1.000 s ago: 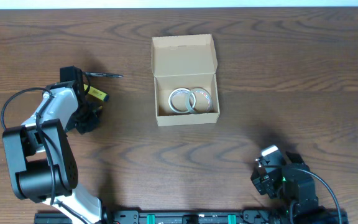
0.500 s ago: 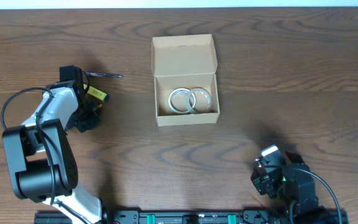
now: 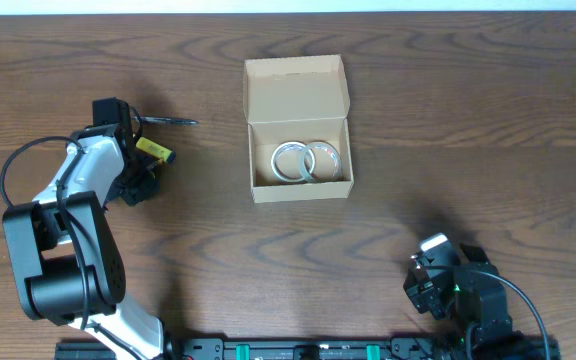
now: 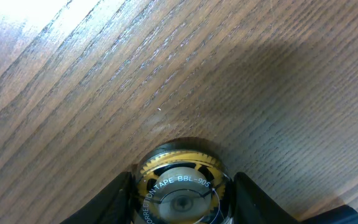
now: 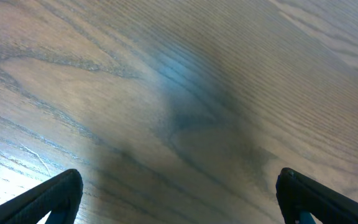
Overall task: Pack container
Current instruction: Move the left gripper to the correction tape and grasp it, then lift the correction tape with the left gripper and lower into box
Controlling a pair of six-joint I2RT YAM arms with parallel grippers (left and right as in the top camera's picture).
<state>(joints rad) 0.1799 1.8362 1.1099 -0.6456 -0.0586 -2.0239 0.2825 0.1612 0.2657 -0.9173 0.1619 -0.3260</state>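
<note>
Holding tape roll (image 4: pixel 180 186), left gripper (image 4: pixel 182 198), container (image 3: pixel 297 95) well right

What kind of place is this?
Probably a robot lab workbench: a left arm and right arm mounted at a wooden table, with a cardboard box holding two tape rolls.

A dark brown tabletop (image 3: pixel 468 110) with wavy wood grain fills the overhead view. In both wrist views the same grain runs slantwise, with pale glare on it. A white strip (image 3: pixel 288 5) (very thin) runs along its far edge, and a black rail (image 3: pixel 298 350) along its near edge carries small green marks.
</note>
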